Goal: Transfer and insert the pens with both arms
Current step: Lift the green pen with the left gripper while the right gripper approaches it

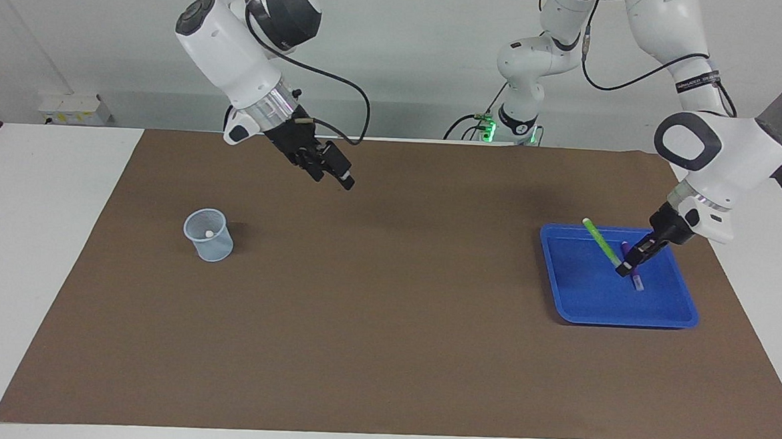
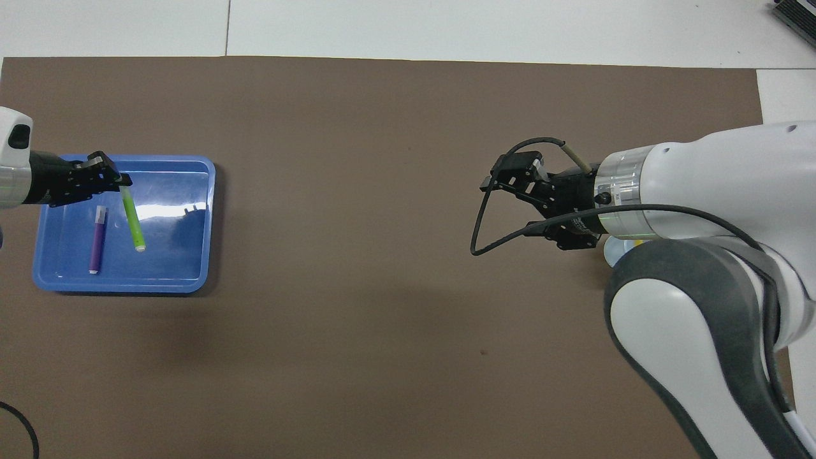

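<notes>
Facing view: left pincer clamps the lime green pen, tilted over the blue tray; purple pen lies in it; overhead view: right pincer gapes empty above the brown mat.

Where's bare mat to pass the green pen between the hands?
The brown mat is bare between the blue tray and the cup. The tray is crowded: the left hand grips the green pen there, beside the purple pen. The open right hand waits over the mat.
</notes>
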`<state>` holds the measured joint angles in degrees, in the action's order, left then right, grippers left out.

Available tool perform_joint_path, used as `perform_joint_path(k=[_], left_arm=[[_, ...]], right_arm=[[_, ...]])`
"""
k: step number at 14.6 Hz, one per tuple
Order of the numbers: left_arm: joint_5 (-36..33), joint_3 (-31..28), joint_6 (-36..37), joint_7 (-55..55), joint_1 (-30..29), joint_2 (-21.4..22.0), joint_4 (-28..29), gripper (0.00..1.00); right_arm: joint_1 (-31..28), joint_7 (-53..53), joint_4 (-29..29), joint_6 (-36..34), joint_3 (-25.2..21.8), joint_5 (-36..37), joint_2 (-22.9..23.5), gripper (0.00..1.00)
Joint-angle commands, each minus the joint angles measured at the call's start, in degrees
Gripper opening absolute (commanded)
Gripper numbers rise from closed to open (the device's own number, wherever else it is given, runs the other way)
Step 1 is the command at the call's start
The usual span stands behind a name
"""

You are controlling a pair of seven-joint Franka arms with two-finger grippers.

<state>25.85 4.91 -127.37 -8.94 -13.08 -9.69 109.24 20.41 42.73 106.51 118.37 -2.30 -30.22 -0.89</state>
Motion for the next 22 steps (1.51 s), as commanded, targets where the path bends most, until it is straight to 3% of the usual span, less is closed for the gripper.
perform_joint_path(k=[1, 12, 22], left_arm=[[3.06, -0.25, 0.64, -5.81, -0.46, 1.42, 0.09, 0.00], [2.98, 0.01, -9.01, -31.64, 2.26, 4.67, 1.49, 0.00], [2.98, -0.07, -22.38, -51.51, 13.15, 14.51, 15.81, 0.00]], right_arm=[[1.82, 4.36, 2.03, 3.35, 0.19, -1.16, -0.95, 1.00], [10.26, 6.05, 3.80, 14.78, 0.19, -4.41, 1.59, 1.00], [15.63, 2.20, 3.18, 24.72, 0.36, -6.87, 6.43, 1.00]])
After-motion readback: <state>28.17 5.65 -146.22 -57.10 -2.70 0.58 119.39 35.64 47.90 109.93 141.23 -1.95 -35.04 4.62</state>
